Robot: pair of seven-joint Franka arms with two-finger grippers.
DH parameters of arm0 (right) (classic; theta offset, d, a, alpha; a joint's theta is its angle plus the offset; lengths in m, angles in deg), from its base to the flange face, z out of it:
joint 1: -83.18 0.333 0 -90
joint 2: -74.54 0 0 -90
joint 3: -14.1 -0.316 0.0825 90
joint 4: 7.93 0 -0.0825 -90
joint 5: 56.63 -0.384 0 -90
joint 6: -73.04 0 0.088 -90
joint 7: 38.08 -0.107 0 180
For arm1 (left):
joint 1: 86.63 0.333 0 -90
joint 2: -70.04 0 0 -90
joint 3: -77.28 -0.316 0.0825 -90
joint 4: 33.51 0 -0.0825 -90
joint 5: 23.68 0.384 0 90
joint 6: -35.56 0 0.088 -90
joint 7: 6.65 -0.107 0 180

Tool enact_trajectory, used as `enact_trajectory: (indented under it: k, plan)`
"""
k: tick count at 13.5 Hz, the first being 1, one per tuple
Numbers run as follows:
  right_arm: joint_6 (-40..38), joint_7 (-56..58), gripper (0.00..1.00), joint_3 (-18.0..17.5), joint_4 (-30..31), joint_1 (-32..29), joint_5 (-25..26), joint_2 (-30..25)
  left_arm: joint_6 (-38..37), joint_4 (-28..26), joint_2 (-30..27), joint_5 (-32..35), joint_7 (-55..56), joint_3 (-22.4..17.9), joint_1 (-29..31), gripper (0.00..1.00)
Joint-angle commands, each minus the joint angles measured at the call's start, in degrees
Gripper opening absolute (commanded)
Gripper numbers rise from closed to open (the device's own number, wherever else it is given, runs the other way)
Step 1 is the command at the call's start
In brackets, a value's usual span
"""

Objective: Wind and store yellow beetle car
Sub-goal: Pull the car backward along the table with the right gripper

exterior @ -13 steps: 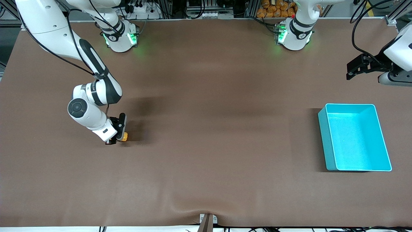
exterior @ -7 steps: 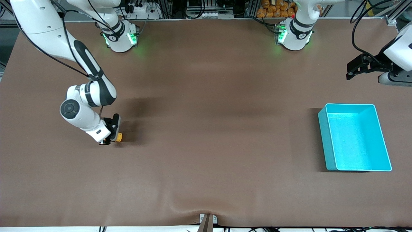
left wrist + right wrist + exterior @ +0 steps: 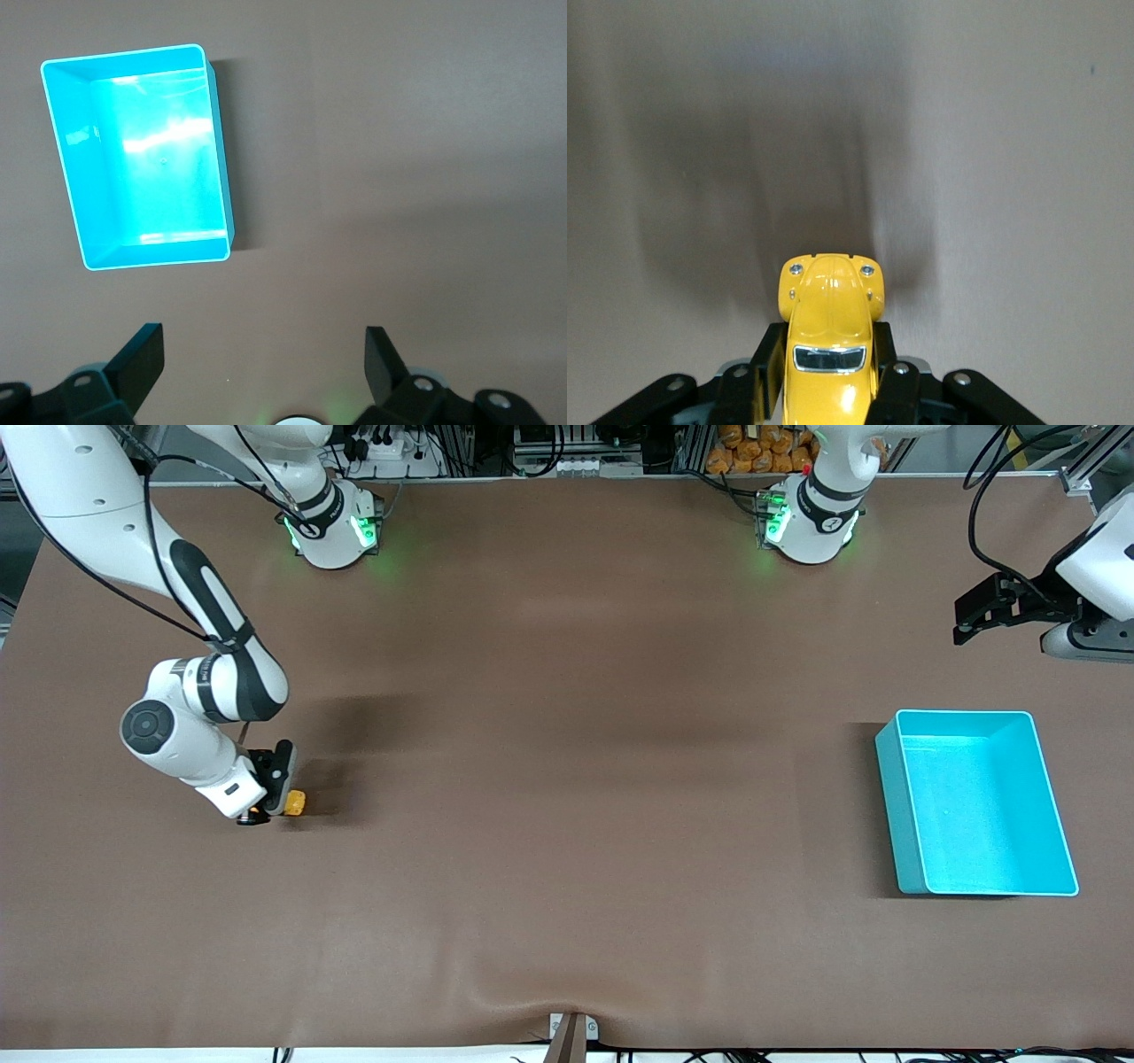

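The right gripper, clamped on the yellow beetle car, has dragged it toward the right arm's table end.

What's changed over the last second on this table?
The right gripper, shut on the yellow beetle car, has dragged it along the table toward the right arm's end. The left gripper stayed open and waiting, and the turquoise bin stayed put.

Both arms are glossy white with dark grey joint bands, black cables, green-lit bases and black grippers.
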Motion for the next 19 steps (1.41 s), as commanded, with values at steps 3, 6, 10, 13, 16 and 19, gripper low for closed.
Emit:
enact_trajectory:
  k: [3,6,10,13,16,19]
  plan:
    - [1.94,5.82,0.00,0.00,-3.00,-4.69,1.62,5.60,0.01,0.85,0.24,1.39,-0.93,0.15,0.12,1.00]
    - [1.86,9.33,0.00,0.00,-3.61,-7.33,1.71,6.47,0.01,0.85,0.32,1.39,-0.93,0.15,0.12,1.00]
    - [1.68,14.08,0.00,0.00,-5.02,-10.84,1.71,7.44,0.01,0.85,0.24,1.39,-0.93,0.15,0.12,1.00]
    - [1.59,16.28,0.00,0.00,-5.81,-13.13,1.71,7.88,0.01,0.94,0.24,1.39,-0.93,0.15,0.12,1.00]
    - [1.33,17.69,0.05,0.00,-7.30,-14.54,1.71,7.97,0.01,0.94,0.32,1.39,-0.93,0.15,0.12,1.00]
    - [-4.26,17.61,1.00,-0.35,-12.29,-16.03,0.74,8.06,0.01,0.85,0.24,1.39,-0.93,0.15,0.12,1.00]
